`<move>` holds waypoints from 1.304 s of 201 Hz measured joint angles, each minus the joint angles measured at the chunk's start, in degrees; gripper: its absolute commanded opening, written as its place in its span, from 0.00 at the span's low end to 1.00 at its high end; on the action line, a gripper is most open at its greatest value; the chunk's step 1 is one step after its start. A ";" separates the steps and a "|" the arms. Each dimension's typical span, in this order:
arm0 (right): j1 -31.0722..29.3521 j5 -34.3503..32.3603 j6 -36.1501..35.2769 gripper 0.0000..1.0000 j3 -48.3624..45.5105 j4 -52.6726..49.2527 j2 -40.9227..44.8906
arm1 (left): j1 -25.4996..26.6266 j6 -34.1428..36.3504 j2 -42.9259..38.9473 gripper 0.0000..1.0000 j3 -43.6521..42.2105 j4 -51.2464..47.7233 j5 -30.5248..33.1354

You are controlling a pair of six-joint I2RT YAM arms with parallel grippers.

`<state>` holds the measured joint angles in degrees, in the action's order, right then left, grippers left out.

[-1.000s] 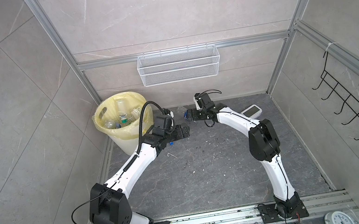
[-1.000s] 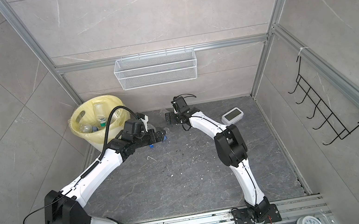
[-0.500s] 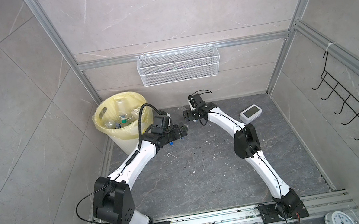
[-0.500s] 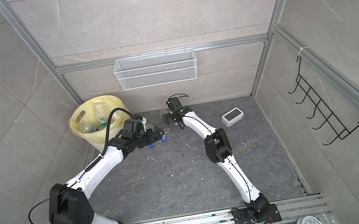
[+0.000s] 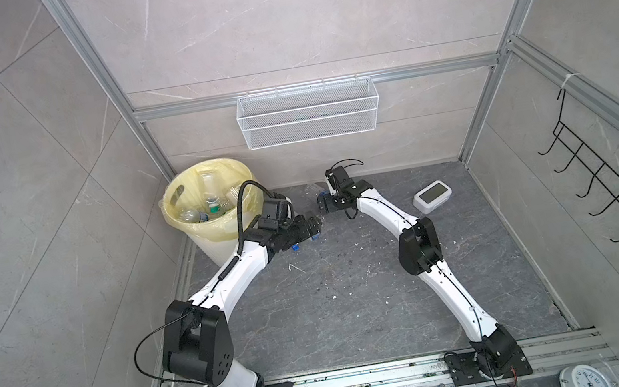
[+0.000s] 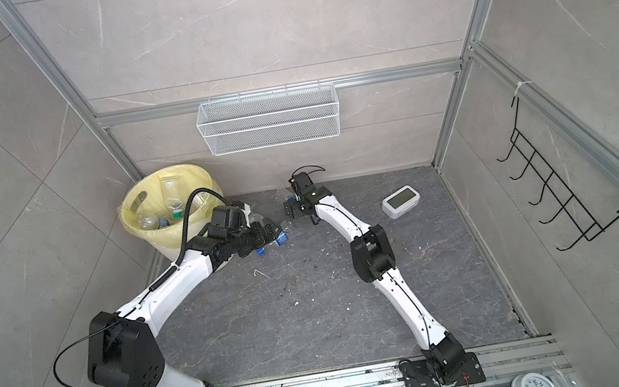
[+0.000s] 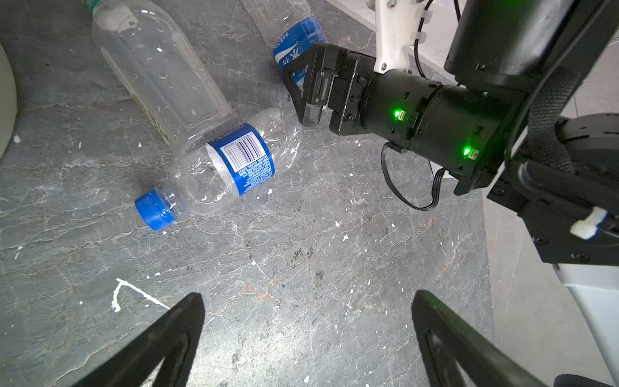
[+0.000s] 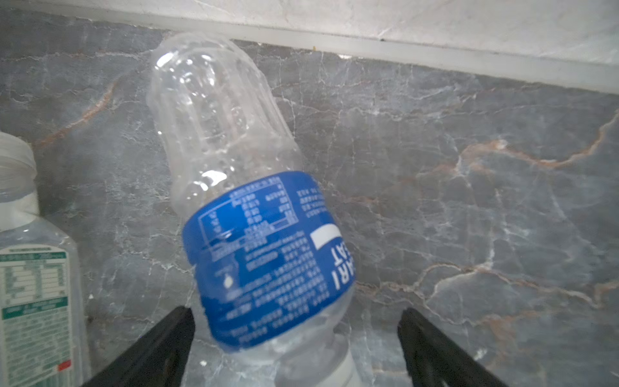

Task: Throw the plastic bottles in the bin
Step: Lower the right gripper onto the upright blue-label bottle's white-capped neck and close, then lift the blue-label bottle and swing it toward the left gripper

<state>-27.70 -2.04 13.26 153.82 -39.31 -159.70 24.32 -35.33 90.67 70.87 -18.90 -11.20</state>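
Right gripper (image 8: 296, 321) jaws wide, straddling blue-label bottle (image 8: 268, 254) lying on floor (image 8: 469, 217) by far wall, lined up for grab, not clamped. Left gripper (image 7: 308, 301) open, empty, near blue-capped bottle (image 7: 217, 167). Bin (image 5: 208, 240) far left, part filled.

We read white "ARI" and "EAT" on the blue-labelled bottle (image 8: 248, 201) in the right wrist view. In the left wrist view, "水" on the same blue-labelled bottle (image 7: 294, 43). Barcode digits on the blue-capped bottle (image 7: 221, 167) are too small to read.
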 measured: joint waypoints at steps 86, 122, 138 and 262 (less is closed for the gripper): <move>0.31 3.61 1.51 0.81 -1.14 0.72 -0.07 | -0.59 -0.33 0.85 1.00 0.00 0.13 -0.98; 0.31 4.76 1.73 0.76 -3.02 1.62 -0.07 | -0.85 -0.31 1.62 1.00 0.00 0.13 -0.98; 0.31 5.05 1.77 0.73 -3.32 2.08 -0.07 | -0.94 -0.33 1.81 1.00 0.00 0.13 -1.01; 0.28 6.80 2.19 0.54 -7.82 5.03 1.88 | -2.73 -2.05 1.86 1.00 0.00 1.22 -2.89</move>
<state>-27.42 4.75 15.44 145.99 -34.28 -157.82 21.58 -37.39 92.53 70.87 -17.67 -14.09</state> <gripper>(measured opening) 0.548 0.999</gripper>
